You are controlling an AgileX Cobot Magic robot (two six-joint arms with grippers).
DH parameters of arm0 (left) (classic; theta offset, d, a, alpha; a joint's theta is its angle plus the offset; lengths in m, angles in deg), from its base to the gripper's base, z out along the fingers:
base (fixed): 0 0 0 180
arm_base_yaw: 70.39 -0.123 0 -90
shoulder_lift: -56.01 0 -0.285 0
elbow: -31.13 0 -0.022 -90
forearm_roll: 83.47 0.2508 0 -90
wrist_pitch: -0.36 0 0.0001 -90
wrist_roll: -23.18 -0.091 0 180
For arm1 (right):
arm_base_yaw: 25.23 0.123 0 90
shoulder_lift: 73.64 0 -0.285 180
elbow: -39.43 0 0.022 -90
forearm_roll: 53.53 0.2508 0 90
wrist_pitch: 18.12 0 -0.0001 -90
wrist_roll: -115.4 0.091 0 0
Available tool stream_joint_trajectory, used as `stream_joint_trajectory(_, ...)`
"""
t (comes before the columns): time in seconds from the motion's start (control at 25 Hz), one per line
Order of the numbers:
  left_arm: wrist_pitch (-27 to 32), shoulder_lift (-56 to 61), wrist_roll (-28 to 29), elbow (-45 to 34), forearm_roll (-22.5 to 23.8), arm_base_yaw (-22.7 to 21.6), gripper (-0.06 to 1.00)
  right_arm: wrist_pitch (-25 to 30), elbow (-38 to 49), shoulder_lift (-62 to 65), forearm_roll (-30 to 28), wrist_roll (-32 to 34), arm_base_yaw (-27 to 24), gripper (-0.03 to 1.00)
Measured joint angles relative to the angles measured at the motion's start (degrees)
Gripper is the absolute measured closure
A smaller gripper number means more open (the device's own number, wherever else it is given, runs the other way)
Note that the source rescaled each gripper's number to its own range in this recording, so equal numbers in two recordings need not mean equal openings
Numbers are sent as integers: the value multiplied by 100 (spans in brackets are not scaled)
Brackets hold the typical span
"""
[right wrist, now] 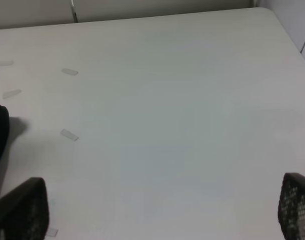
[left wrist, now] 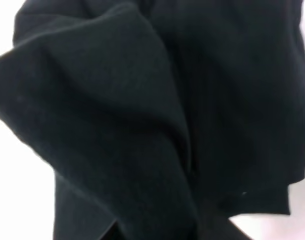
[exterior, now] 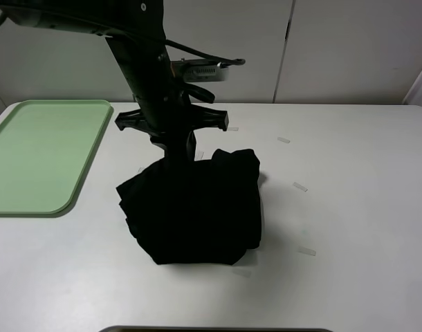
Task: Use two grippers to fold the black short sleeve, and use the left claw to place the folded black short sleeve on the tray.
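The left claw [exterior: 175, 151] is clamped narrow on the far top edge of the folded black soft fabric short sleeve [exterior: 194, 214], which sits bunched on the white counter [exterior: 349, 207] just right of the pale mint-green rectangular plastic tray [exterior: 38, 155]. The right claw [right wrist: 157, 210] gapes wide, empty, over bare counter. The fabric looks light, limp and likely to sag; pinching several layers together seems wise. One shirt, one tray, two claws.

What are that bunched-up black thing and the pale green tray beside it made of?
The black short-sleeve shirt looks like soft, matte knit fabric, probably cotton: it bunches into rounded folds, and the left wrist view shows a fuzzy, dull weave. The pale mint-green rectangular tray looks like moulded plastic: smooth, even colour, rounded corners, low raised rim, slight sheen.
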Motion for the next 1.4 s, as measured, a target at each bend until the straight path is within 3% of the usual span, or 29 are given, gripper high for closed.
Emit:
stream_joint_trajectory(0.36,-777,-340,370,0,-134,138,89,0,0,0,0,0,0,-3)
stream_joint_trajectory(0.52,-1019,-477,372,0,-212,138,81,0,0,0,0,2,0,-3)
stream_joint_trajectory(0.6,-1091,-511,372,0,-266,138,70,0,0,0,0,6,0,-3)
stream_joint_trajectory(0.64,-1138,-519,372,0,-309,138,59,0,0,0,0,12,0,-3)
stream_joint_trajectory(0.72,-1224,-530,372,0,-388,138,26,0,0,0,0,17,0,-3)
stream_joint_trajectory(0.84,-1354,-530,361,0,-495,138,3,0,0,0,0,22,0,-3)
stream_joint_trajectory(1.0,-1352,-298,309,0,-496,138,-4,0,0,0,0,22,0,-3)
stream_joint_trajectory(1.4,-725,273,370,36,81,73,-5,0,0,0,0,28,0,-3)
